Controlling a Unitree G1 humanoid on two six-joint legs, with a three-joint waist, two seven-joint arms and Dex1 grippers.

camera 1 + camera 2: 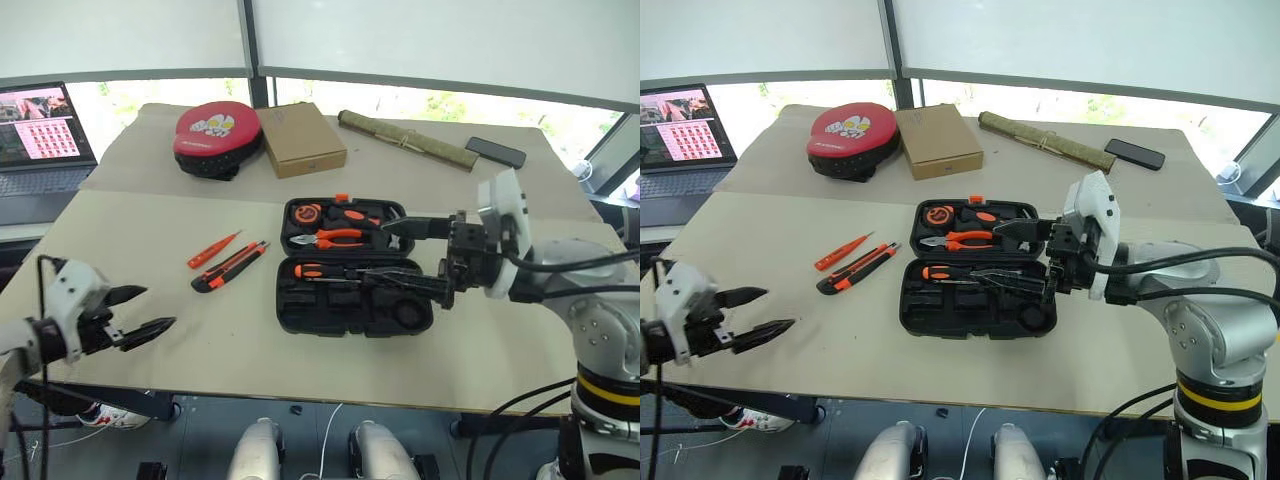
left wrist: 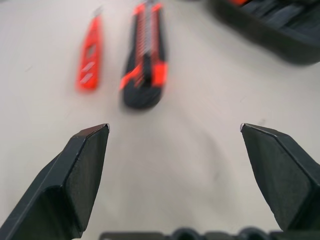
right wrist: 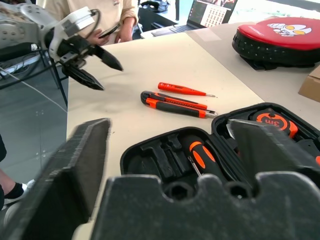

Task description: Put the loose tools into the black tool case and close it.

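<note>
The black tool case (image 1: 300,310) lies open in the middle of the table. An orange-and-black screwdriver (image 1: 320,271) sits in its near half. Two loose tools lie just left of it: a slim red screwdriver (image 1: 213,249) and an orange-and-black utility knife (image 1: 230,266), also seen close up as the knife (image 2: 145,55). My right gripper (image 1: 398,256) hovers over the case's right side, open and holding nothing. At the table's near left edge my left gripper (image 1: 150,312) is open and empty, short of the knife and pointing toward it.
Orange-handled pliers (image 1: 335,238) and a tape measure (image 1: 304,213) sit in the case's far half. At the back are a red-and-black round pad (image 1: 215,135), a cardboard box (image 1: 303,138), a rolled mat (image 1: 405,138), a phone (image 1: 495,151) and a laptop (image 1: 40,135). A person (image 3: 100,15) stands by the table's near left end.
</note>
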